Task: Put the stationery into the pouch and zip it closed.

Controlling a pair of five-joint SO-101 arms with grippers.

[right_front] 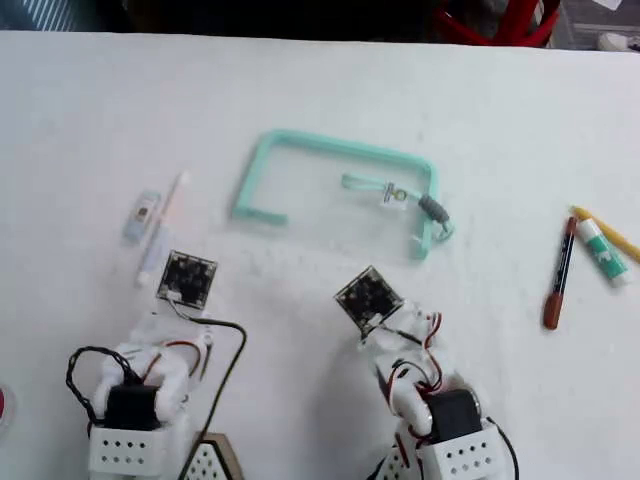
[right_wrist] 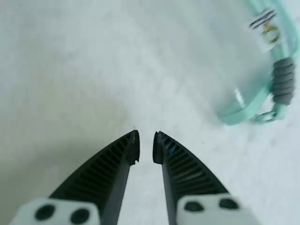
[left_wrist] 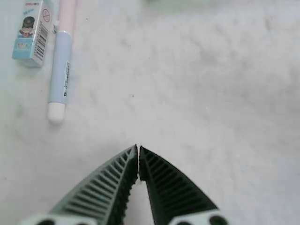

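Note:
A clear pouch [right_front: 340,190] with mint-green trim lies flat at the table's middle, its grey zipper pull [right_front: 433,209] at the right end. Left of it lie a small eraser box [right_front: 143,215] and a pink-and-blue pen [right_front: 160,230]. To the far right lie a brown marker [right_front: 558,275], a glue stick [right_front: 603,250] and a yellow pencil [right_front: 612,235]. My left gripper [left_wrist: 138,149] is shut and empty, just short of the pen [left_wrist: 61,70] and the eraser box [left_wrist: 33,30]. My right gripper [right_wrist: 145,136] is open by a narrow gap, empty, near the pouch's corner [right_wrist: 243,110].
Both arms sit at the table's near edge, the left arm [right_front: 187,278] below the pen, the right arm [right_front: 370,298] below the pouch. Bare white table lies between pouch and grippers. Red chair legs [right_front: 500,25] stand beyond the far edge.

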